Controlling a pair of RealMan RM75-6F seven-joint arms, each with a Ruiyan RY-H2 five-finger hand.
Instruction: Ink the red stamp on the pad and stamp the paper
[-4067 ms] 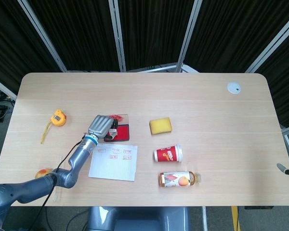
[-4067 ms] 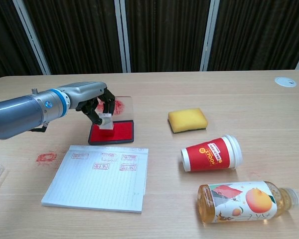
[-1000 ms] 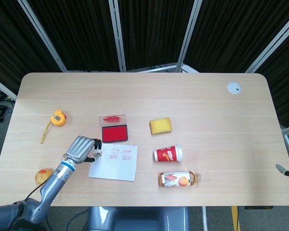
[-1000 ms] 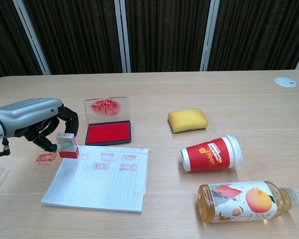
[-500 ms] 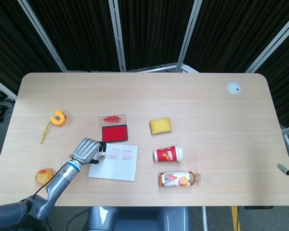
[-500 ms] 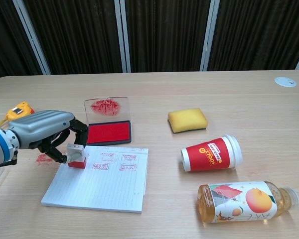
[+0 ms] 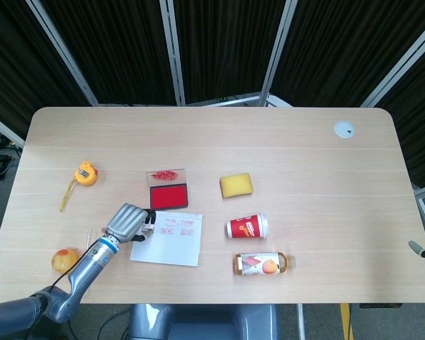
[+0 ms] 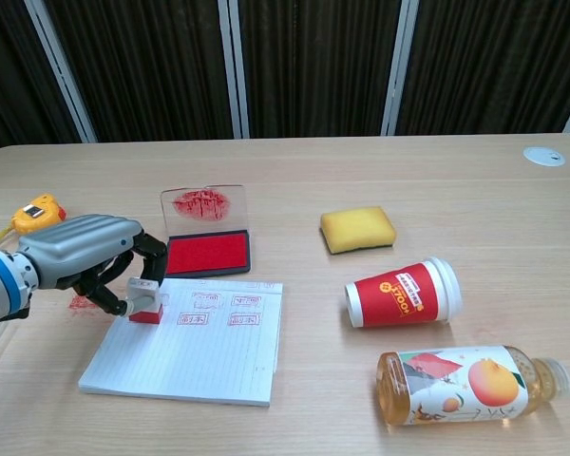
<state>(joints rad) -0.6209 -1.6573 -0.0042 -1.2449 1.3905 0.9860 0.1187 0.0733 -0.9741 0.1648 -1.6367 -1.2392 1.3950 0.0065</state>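
One left robot hand (image 8: 95, 261) is pinching the red stamp (image 8: 145, 302), probably light and rigid, pressing paper's (image 8: 195, 351) ten-o'clock corner.

Stamp (image 8: 146, 302) on paper (image 8: 190, 340) far-left corner; ink pad (image 8: 209, 253) just behind; cup (image 8: 402, 293) right.

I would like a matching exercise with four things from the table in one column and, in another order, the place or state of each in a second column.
Things:
1. stamp
2. cup
3. sponge
4. ink pad

Places or states:
A. lying on its side, in front of the sponge
B. open, lid standing up, behind the paper
C. held by the left hand, on the paper's far-left corner
D. flat on the table, right of the ink pad

Pairs: 1-C, 2-A, 3-D, 4-B
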